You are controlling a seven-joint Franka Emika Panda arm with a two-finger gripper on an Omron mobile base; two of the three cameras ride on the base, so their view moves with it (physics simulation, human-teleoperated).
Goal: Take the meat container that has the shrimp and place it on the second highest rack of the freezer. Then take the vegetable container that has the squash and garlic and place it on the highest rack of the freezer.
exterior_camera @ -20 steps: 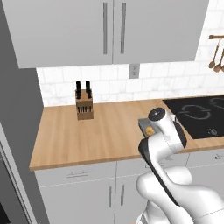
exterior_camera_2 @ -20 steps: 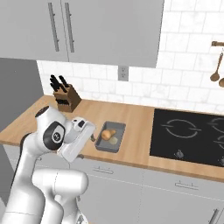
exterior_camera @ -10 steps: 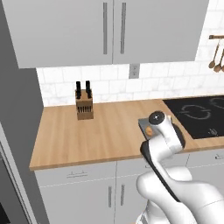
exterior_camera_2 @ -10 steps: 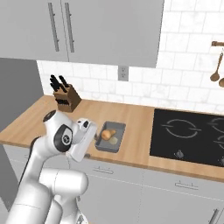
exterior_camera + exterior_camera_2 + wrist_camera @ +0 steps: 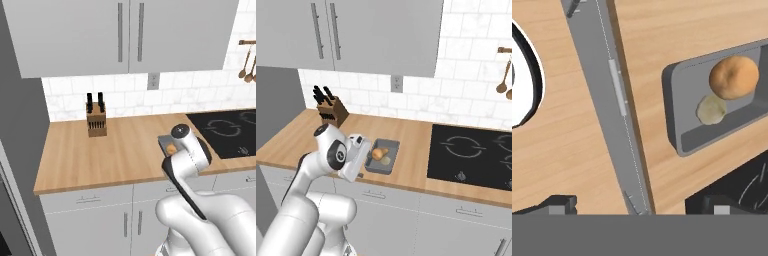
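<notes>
Grey vegetable container [image 5: 382, 156] with squash [image 5: 733, 76] and garlic [image 5: 711, 109] sits on the counter [image 5: 411, 140] beside the cooktop [image 5: 471, 155]; we hover near it, jaws apart, and judge reaching down to grasp it comes next.

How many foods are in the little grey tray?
2: an orange squash and pale garlic beside it, in the grey tray on the wooden counter.

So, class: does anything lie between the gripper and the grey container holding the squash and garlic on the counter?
Nothing visible does. The gripper hangs above the counter edge, and the container sits on bare wood, uncovered.
</notes>
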